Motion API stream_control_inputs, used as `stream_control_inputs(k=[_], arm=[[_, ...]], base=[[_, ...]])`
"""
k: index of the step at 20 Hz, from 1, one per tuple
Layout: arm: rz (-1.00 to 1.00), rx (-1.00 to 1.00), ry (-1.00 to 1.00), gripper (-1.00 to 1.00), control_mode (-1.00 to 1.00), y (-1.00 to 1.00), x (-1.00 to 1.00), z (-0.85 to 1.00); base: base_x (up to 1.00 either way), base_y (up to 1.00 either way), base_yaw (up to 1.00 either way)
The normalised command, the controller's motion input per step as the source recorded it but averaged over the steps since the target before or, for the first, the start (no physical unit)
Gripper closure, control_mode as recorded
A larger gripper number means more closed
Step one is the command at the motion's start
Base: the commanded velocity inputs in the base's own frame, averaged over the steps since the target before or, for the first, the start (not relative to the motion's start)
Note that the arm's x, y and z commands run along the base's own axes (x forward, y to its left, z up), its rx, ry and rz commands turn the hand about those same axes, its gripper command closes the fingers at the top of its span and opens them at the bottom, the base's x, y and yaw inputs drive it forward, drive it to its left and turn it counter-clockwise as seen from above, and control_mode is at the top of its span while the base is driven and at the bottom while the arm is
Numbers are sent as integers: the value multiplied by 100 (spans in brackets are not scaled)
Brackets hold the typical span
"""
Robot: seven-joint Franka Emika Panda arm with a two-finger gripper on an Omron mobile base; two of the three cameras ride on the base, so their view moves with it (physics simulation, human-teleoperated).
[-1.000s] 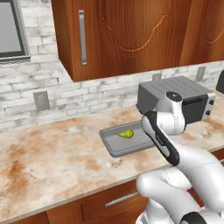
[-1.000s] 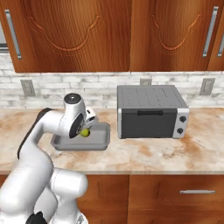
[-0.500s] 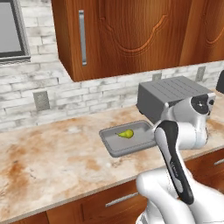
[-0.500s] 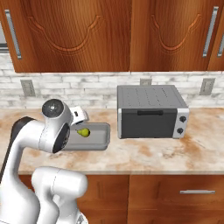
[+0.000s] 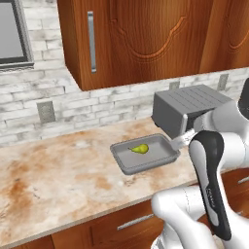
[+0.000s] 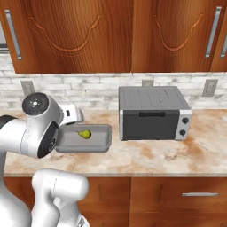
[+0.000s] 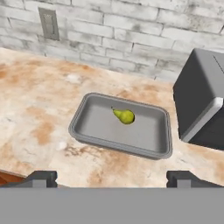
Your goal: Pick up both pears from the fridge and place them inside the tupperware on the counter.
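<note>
Lying on its side inside the tupperware (image 7: pixel 153 139), one pear (image 7: pixel 125 116) sits ahead of and between the wide-spread, empty fingers (image 7: pixel 44 177), apparently delivered as the first of two. The tupperware rests on the worktop (image 7: pixel 39 109) just beside the toaster oven (image 7: pixel 203 103). The arm (image 5: pixel 210 168) is folded back, its hand raised clear and tilted down toward the tupperware.

"So where are we standing?"

"A home kitchen. See the marbled stone counter (image 5: pixel 58 170), the brown wooden wall cabinets (image 6: pixel 133 31) with their silver handles, and the pale brick backsplash (image 7: pixel 131 30) with sockets."

"And that grey box?"

"A toaster oven (image 6: pixel 153 114) on the worktop, drawers (image 6: pixel 186 195) beneath."
</note>
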Motion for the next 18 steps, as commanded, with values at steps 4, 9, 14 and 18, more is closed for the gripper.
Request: stream_control_inputs(k=[4, 9, 14, 18], arm=[[0, 0, 6, -100, -100, 18, -7, 0], [0, 0, 6, -100, 100, 10, 0, 0], [0, 0, 0, -100, 100, 0, 0, 0], [0, 0, 0, -100, 100, 0, 0, 0]], base=[[0, 0, 0], [-3, 3, 0], [-44, 18, 1], [-62, 6, 2]])
